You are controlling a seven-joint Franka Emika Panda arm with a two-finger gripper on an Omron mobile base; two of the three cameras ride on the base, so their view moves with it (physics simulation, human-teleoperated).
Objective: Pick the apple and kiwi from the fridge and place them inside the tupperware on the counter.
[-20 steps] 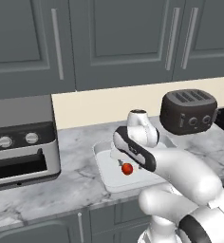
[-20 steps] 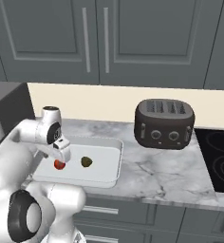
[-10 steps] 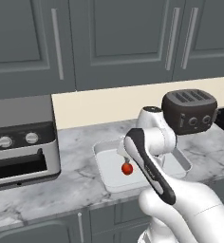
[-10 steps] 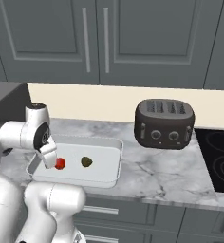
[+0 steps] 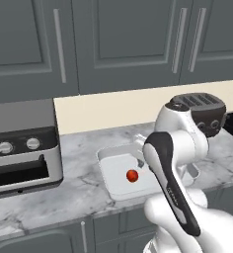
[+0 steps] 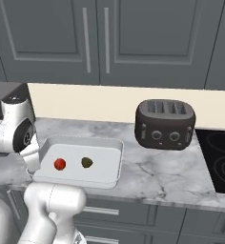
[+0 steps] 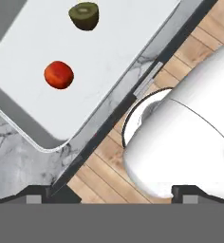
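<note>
In the hand view, the gripper [image 7: 111, 194] has its 2 dark fingertips [image 7: 52, 193] standing far apart at the bottom edge, jaws spread wide with nothing between them. They hang over the front edge of the counter [image 7: 12, 142], with wooden floor boards [image 7: 109, 166] visible below. Just past the tips lies the rounded corner of the tupperware [image 7: 47, 137], whose flat white floor carries the apple [image 7: 59, 74] and, a little farther along, the kiwi [image 7: 84, 15], brown-green with a pale cut top. The 2 fruits lie apart, neither touching a wall.

From the right base view, the arm [image 6: 16, 131] stands at the left, with its wrist beside the near-left corner of the tupperware [image 6: 112, 164]. The container sits near the front edge of the counter [image 6: 162, 176]. Inside it the apple [image 6: 60, 164] lies to the left and the kiwi [image 6: 87, 162] just to its right, apart from each other. Farther right, well apart from the container, a dark toaster [image 6: 165, 125] stands against the cream backsplash [image 6: 86, 100], and a black cooktop [image 6: 219, 159] lies at the far right.

In the left base view, the arm [image 5: 173, 168] covers the right part of the tupperware [image 5: 108, 168]; the apple [image 5: 132, 175] rests on its floor. A steel oven [image 5: 19, 146] sits on the counter [image 5: 79, 190] at the left. Dark grey wall cabinets [image 5: 118, 44] with silver bar handles hang behind.
</note>
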